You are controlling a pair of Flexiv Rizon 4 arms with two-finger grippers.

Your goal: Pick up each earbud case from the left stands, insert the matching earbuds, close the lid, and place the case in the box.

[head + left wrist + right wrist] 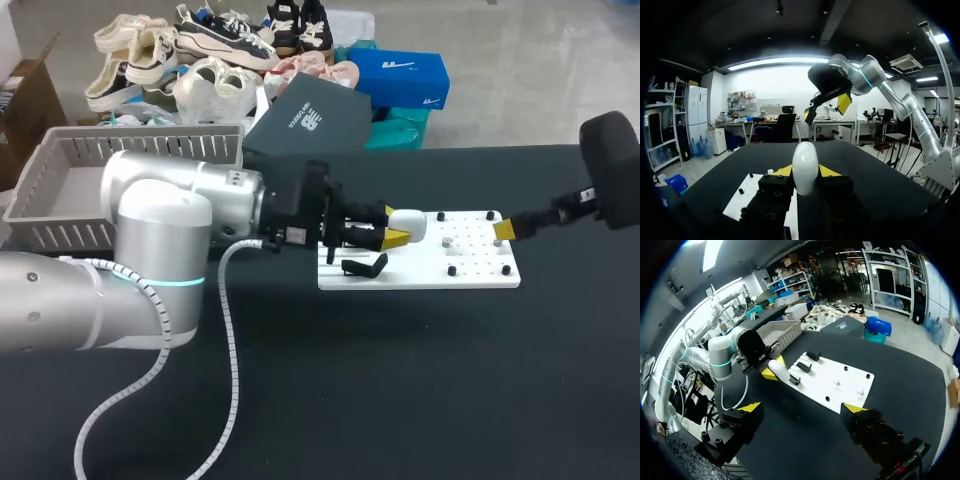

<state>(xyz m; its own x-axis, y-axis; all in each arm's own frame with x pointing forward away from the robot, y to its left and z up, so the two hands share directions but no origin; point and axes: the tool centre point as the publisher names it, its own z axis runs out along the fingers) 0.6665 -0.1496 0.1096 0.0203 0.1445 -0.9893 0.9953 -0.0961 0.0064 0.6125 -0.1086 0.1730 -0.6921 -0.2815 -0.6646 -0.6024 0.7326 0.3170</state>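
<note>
Case (408, 225) clamped in left claw (805, 172), right claw (802, 407) spread empty near board (480, 275): hold steady, level, without squeezing harder.

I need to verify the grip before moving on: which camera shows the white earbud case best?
The left wrist view: the white earbud case sits large and close between the fingers of the left gripper, both touching it. The head view shows it smaller, partly behind those fingers; the right wrist view, distant and small.

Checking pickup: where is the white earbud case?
Mid head view, the white earbud case sits clamped in the left gripper over the white board, by a black stand.
</note>
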